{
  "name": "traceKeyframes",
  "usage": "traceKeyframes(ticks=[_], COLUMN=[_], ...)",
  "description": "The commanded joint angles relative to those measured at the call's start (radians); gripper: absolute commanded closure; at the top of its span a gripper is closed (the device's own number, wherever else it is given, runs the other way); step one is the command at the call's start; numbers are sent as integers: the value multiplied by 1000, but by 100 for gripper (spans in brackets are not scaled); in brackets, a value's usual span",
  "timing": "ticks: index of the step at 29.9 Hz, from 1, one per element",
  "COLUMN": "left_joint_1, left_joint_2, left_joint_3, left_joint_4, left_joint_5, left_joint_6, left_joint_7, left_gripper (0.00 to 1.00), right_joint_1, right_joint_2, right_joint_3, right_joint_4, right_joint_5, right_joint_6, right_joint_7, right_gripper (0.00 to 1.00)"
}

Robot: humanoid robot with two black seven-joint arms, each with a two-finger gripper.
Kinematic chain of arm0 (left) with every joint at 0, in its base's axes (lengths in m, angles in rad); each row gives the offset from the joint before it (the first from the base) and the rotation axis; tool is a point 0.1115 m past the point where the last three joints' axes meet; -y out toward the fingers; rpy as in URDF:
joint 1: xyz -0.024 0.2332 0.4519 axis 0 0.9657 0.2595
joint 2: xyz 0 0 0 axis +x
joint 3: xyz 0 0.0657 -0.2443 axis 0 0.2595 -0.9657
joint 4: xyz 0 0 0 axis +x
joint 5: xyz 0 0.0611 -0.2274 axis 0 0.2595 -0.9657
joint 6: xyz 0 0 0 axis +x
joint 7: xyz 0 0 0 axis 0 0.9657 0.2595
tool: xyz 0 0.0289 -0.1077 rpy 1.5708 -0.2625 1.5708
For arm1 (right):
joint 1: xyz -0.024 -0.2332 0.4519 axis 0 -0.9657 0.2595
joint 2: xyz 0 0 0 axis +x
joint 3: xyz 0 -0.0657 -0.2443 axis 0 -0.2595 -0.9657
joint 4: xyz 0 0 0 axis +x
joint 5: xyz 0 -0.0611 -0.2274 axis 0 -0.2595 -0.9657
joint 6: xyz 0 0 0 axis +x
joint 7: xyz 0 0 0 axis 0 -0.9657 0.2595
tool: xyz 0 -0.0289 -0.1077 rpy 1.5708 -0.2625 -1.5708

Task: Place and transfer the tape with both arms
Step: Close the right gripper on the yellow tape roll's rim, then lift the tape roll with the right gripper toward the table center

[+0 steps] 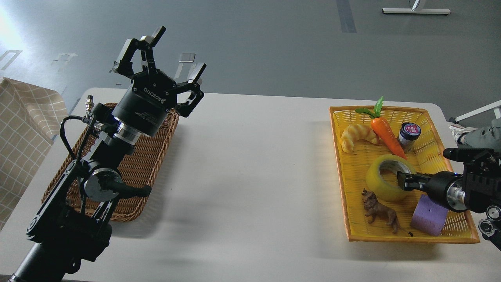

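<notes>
The yellow tape roll (381,181) with a whitish core stands in the yellow basket (426,237) at the right. My right gripper (404,181) comes in from the right and its dark tip is at the roll's right rim, over the core; its fingers cannot be told apart. My left gripper (180,50) is open and empty, raised high above the far end of the brown wicker basket (135,172) at the left.
The yellow basket also holds a croissant (357,136), a toy carrot (385,133), a small jar (408,134), a toy lion (379,211) and a purple foam cube (428,217). A checked cloth (23,133) hangs at the far left. A person's leg (483,135) shows at the right edge.
</notes>
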Motion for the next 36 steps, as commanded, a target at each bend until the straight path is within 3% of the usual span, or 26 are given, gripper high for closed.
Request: traceKeyframes(ticks=[1,10,22,36], left_joint_1=[0,0,2,3], left_joint_2=[-1,-1,-3,-3], left_joint_3=[1,2,4,5], left_joint_4=[0,1,5,5], left_joint_5=[0,0,0,0], left_joint_6=[0,3,5,3], left_joint_7=[0,0,0,2], left_gripper=[0,0,0,0], right_joint_1=[-2,-3,-2,-2], right_joint_2=[0,0,0,-24], right_joint_3=[0,1,5,52], right_joint_4=[0,-11,-9,29], right_joint_5=[0,5,19,101], right_joint_6=[0,0,8,21], right_joint_7=[0,0,2,2], right_gripper=[64,69,88,89])
